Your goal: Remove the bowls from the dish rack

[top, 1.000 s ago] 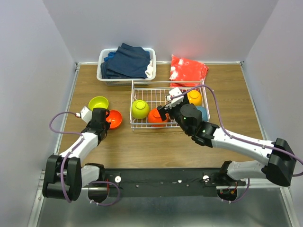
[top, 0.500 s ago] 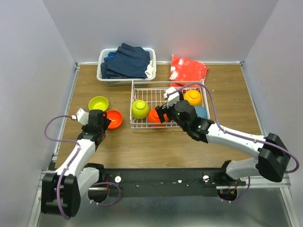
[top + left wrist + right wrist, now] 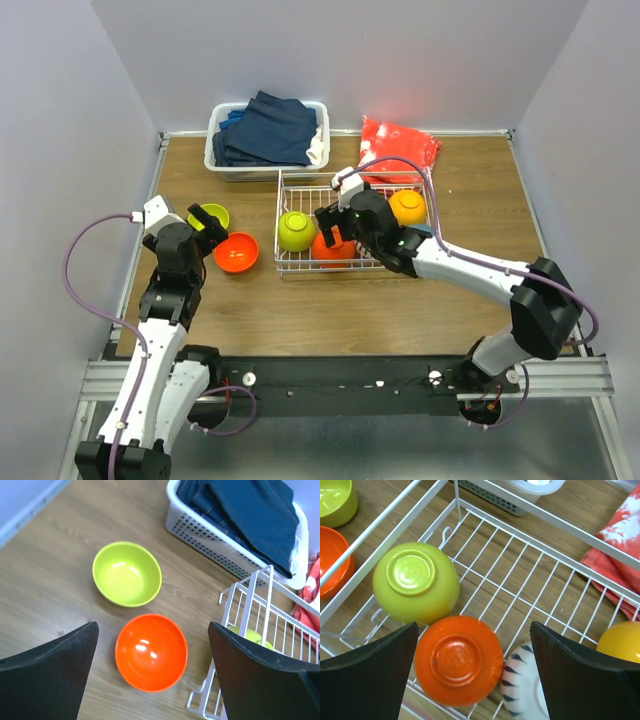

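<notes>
Because the bowls in the dish rack sit bottom-up, as if left to drain, the right gripper hangs over them with its fingers spread wide and nothing between them. It straddles the upturned red-orange bowl at the near rail, though I'd guess the upturned lime green one is the next to come out. Just beside the red-orange one are the upturned lime green bowl on one side and the striped white bowl on the other. The yellow-orange bowl sits further along, and only a sliver of the teal bowl shows past the right arm from above. Outside the rack on the table, the upright lime green bowl and the upright red-orange bowl stand mouth up, side by side, looking already unloaded. The left gripper hovers above them, likewise spread and empty, and well clear of the rack, I'd say so the arms don't crowd. Behind the rack a white plastic tub holds dark blue clothes, with a red cloth beside it.
</notes>
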